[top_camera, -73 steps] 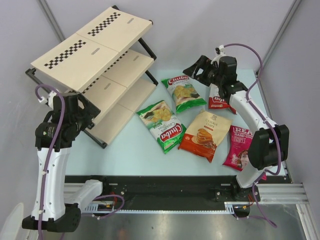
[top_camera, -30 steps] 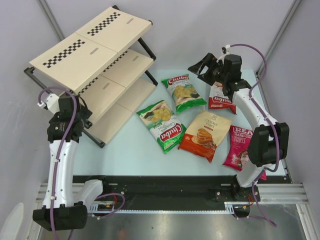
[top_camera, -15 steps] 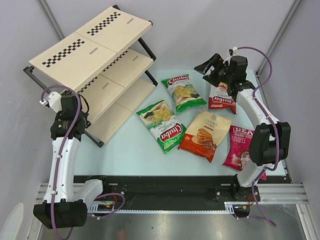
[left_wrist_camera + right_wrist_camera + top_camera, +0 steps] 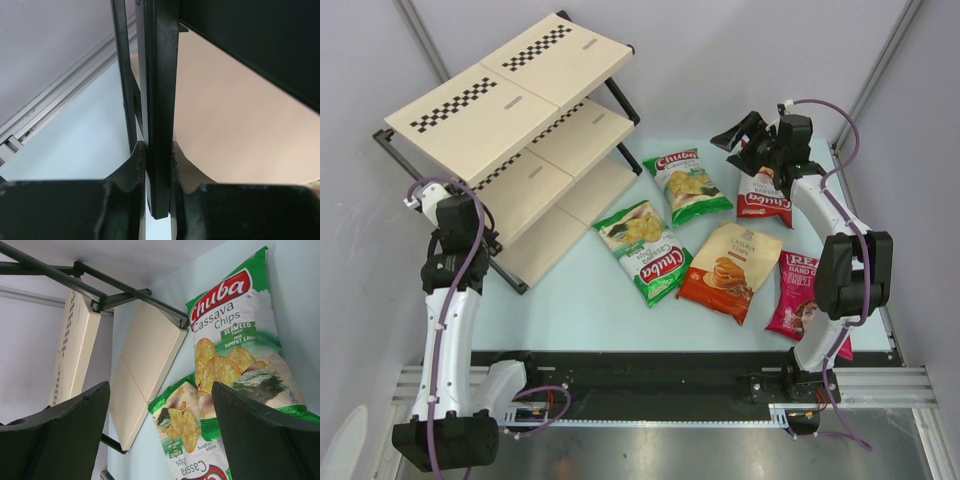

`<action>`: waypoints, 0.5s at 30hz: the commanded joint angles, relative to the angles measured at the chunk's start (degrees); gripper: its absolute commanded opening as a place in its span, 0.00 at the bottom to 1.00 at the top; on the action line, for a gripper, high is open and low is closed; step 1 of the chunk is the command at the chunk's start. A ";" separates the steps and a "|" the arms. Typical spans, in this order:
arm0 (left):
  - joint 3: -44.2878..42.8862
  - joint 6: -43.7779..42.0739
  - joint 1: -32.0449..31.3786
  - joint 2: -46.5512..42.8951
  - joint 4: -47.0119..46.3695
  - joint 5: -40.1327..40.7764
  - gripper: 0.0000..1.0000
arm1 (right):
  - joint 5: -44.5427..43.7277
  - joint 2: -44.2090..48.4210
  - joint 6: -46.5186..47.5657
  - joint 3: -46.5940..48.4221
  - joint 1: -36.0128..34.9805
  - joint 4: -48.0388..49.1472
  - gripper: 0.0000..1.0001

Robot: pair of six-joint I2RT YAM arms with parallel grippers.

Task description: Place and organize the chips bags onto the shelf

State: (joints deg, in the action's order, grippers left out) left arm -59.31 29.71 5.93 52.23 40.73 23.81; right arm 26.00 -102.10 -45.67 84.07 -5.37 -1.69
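L gripper (image 4: 159, 155): jaws narrow, clamped on a black frame tube (image 4: 160, 75) of the shelf (image 4: 510, 95), at its near-left corner. R gripper (image 4: 738, 132): jaws wide, gripping nothing, positioned above the far-right of the table (image 4: 590, 300), just beside the red-and-white bag (image 4: 763, 198). Shelf stood at far left. All bags lay flat on the table, right of the shelf: far Chuba bag (image 4: 688, 186), near Chuba bag (image 4: 645, 250), orange cassava bag (image 4: 730, 270), red-and-white bag at the far right, and magenta bag (image 4: 803, 295) at the near right.
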 commanded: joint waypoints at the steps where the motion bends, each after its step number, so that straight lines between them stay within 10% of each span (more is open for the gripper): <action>1: 2.53 -8.09 -0.92 -0.37 0.84 -14.93 0.00 | 1.33 -0.29 -0.21 4.17 0.27 2.84 0.88; 15: 4.81 -19.96 -9.36 -1.52 -0.91 -22.40 0.00 | 1.68 3.75 2.08 0.83 4.93 -0.41 0.88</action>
State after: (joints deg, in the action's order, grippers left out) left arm -57.06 23.16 1.39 50.74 36.38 16.86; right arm 26.41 -101.97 -44.91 85.58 -1.61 -2.02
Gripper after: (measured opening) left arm 0.225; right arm 0.881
